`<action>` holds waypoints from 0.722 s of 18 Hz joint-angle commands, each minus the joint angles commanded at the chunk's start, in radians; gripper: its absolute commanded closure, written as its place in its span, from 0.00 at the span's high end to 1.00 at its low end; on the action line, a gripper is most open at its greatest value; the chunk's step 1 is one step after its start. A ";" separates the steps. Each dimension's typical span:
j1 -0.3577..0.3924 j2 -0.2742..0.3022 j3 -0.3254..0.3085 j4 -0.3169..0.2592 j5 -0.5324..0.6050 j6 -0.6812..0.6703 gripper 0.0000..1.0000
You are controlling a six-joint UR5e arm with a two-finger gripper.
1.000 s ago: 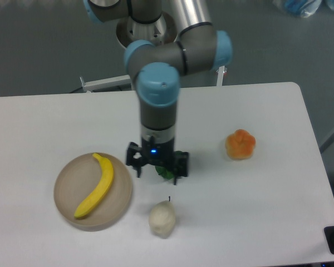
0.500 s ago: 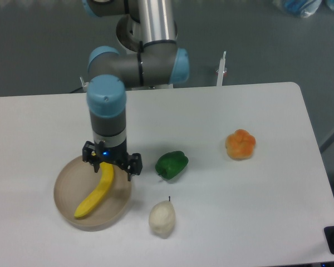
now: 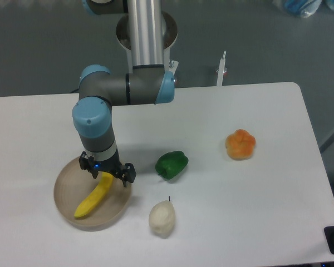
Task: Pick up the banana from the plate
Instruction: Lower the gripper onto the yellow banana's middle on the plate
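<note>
Gripper [image 3: 107, 172] is positioned over the upper end of the banana [image 3: 93, 197], jaws apart on either side of it; contact cannot be confirmed. Banana lies diagonally in the plate [image 3: 64, 192] beneath. Green pepper [image 3: 171, 164] sits right of the gripper, pear [image 3: 162, 217] lower right, orange item [image 3: 240, 144] far right.

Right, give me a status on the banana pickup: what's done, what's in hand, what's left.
Done: the pincer is positioned over the upper end of the slender curved yellow banana, with a finger on each side.
In hand: the approach to the grasp; the fingers are still open.
Left: closing the fingers on the banana, then the lift. The banana lies in the round beige-tan plate, not raised.
</note>
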 joint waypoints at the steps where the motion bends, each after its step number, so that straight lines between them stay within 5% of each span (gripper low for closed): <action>1: -0.003 -0.015 0.005 0.000 0.000 -0.002 1.00; 11: -0.028 -0.044 0.006 0.002 -0.002 -0.018 1.00; 13: -0.031 -0.054 0.015 0.003 -0.002 -0.018 0.92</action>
